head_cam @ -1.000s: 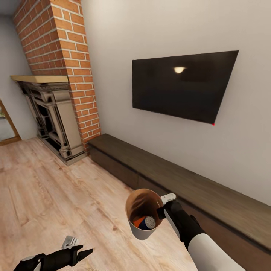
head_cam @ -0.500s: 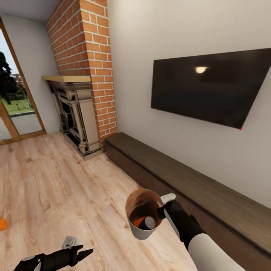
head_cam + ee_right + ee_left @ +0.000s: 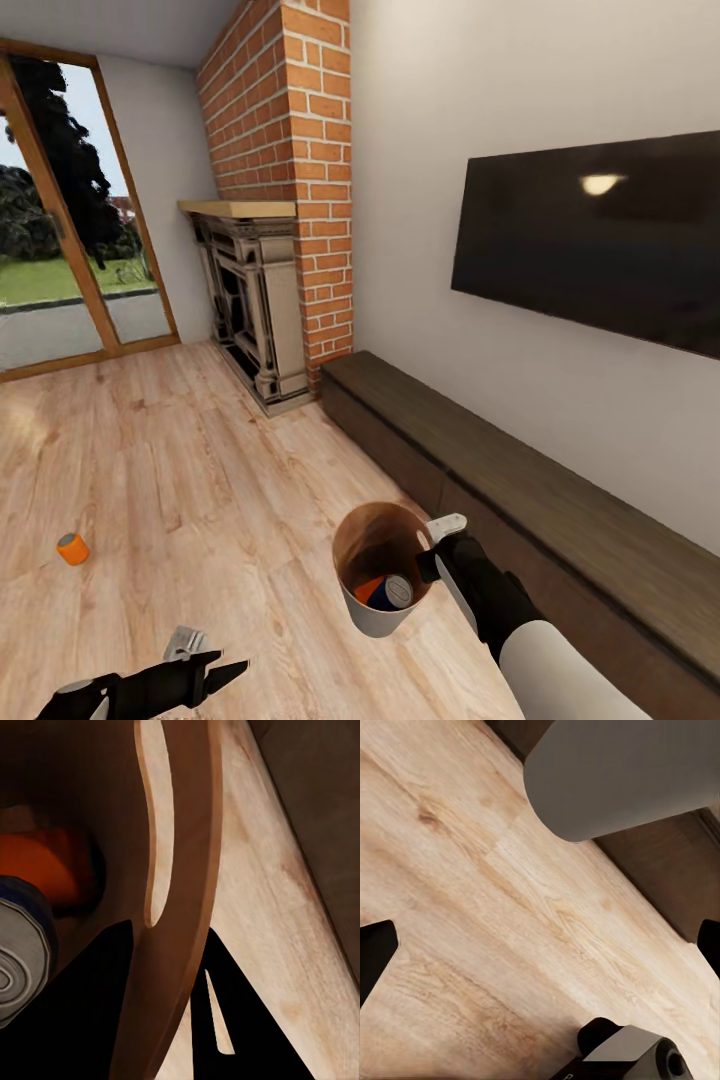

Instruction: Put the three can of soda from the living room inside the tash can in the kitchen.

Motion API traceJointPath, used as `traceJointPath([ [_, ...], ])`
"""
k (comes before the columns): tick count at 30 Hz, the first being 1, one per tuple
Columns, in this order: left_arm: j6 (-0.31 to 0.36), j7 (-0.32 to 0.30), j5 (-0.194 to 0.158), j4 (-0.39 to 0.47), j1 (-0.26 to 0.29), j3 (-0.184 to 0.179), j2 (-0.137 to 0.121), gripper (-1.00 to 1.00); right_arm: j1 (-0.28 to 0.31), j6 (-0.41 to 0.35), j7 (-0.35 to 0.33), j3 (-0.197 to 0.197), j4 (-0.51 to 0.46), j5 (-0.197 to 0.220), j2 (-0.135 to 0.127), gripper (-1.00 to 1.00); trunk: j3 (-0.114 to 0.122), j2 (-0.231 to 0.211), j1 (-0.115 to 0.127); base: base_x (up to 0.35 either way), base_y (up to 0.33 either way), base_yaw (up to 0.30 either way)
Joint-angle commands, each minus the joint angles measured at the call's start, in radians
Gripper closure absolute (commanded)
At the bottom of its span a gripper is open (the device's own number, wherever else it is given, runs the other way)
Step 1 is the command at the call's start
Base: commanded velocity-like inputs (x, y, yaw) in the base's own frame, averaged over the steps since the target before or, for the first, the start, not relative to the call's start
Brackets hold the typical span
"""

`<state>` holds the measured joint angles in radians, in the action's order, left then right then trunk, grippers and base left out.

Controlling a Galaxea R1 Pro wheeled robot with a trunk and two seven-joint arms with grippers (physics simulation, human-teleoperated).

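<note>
**Bin held up, one can on the floor**

Gripper on the right [image 3: 437, 553] pinches the rim of the tash can [image 3: 372, 615], one finger inside and one outside. A dark blue can [image 3: 392, 592] and an orange can [image 3: 368, 587] lie inside it. The left gripper [image 3: 222, 672] hangs low with its fingers spread apart, holding nothing. Another orange can [image 3: 72, 548] stands to the front left on the wood floor [image 3: 200, 480], well short of the glass doors [image 3: 60, 260].

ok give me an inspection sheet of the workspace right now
surface: light wood plank floor.
job's things: pale grey round bin held off the floor, holding a dark blue can and an orange can; a second orange can on the floor.
clutter: nothing seen.
grippers: right gripper clamps the bin's rim; left gripper open, empty.
cables: nothing seen.
surroundings: red brick chimney, wall TV, glass doors.
</note>
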<state>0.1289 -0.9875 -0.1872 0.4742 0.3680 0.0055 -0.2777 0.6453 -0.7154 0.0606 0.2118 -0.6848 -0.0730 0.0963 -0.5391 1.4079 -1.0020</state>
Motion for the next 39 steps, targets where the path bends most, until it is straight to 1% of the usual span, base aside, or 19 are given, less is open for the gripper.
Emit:
traceJointPath([
  [1,0.000,0.000,0.000,0.000,0.000,0.000,0.000,-1.00,0.001,0.001,-0.001,0.000,-0.001,0.008,0.000,1.00,0.000,0.000,0.000,0.000,0.000,0.292],
  [39,0.000,0.001,0.000,0.000,0.000,0.000,0.000,-1.00,0.001,0.001,-0.001,0.001,0.002,0.007,0.000,1.00,0.000,0.000,0.000,0.000,0.000,0.292],
])
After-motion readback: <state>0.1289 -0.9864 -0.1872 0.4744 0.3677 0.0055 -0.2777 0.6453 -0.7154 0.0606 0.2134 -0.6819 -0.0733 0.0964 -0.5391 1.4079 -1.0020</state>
